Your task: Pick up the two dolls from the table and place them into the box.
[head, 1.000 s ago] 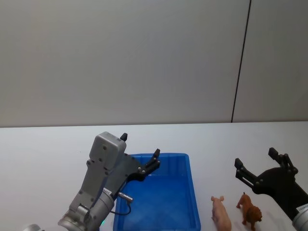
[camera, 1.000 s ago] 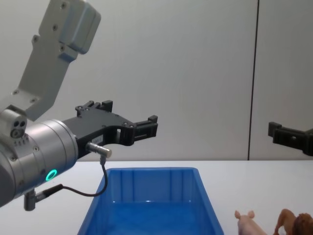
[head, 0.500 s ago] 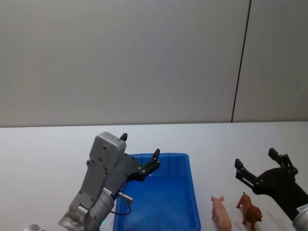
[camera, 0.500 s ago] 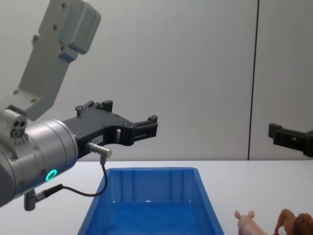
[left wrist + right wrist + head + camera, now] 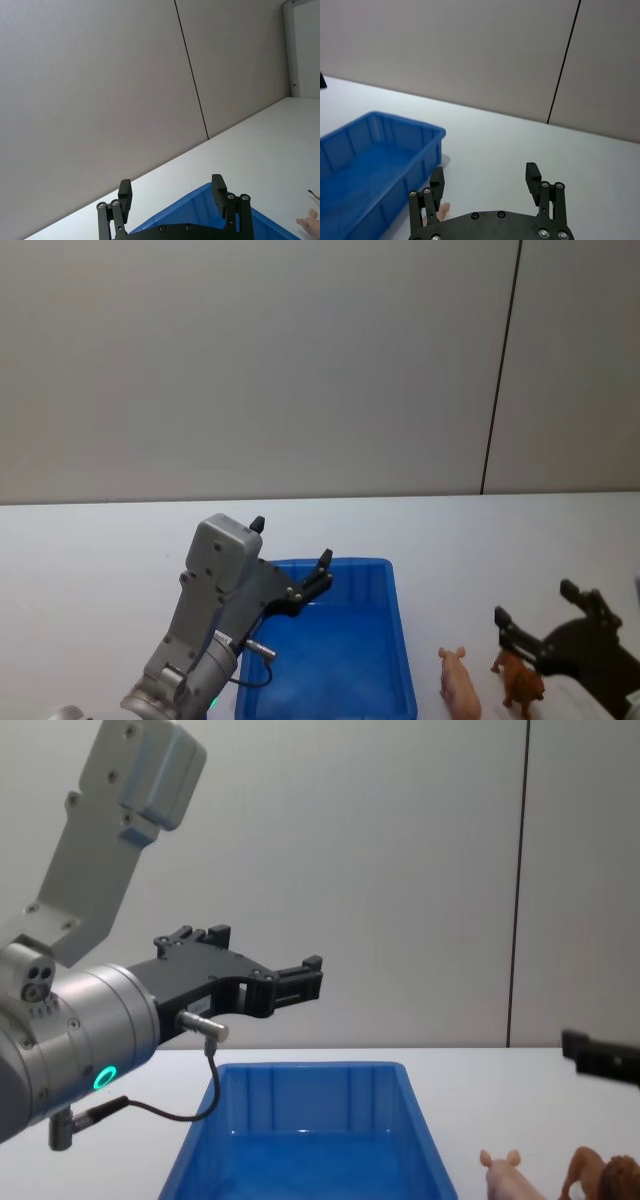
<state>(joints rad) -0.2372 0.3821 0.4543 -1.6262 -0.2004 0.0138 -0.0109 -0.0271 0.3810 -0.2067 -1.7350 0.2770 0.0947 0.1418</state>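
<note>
The blue box [image 5: 340, 652] sits on the white table [image 5: 90, 550], with nothing inside. To its right stand the two dolls side by side: the pink pig [image 5: 458, 683] nearer the box and the brown lion [image 5: 520, 681] beyond it. My right gripper [image 5: 535, 603] hangs open just above and behind the lion, holding nothing. In the right wrist view, the right gripper [image 5: 485, 173] has the box [image 5: 370, 165] off to one side and the pig's snout [image 5: 443, 207] by one finger. My left gripper [image 5: 291, 542] is open and empty above the box's far left corner.
A grey wall with a dark vertical seam [image 5: 500, 370] stands behind the table. Bare white tabletop stretches left of the box and behind the dolls. The left arm's silver body [image 5: 70, 1040] looms at the left of the chest view.
My right gripper has dropped lower, closer to the lion, still open. The left arm, the box and both dolls have not moved.
</note>
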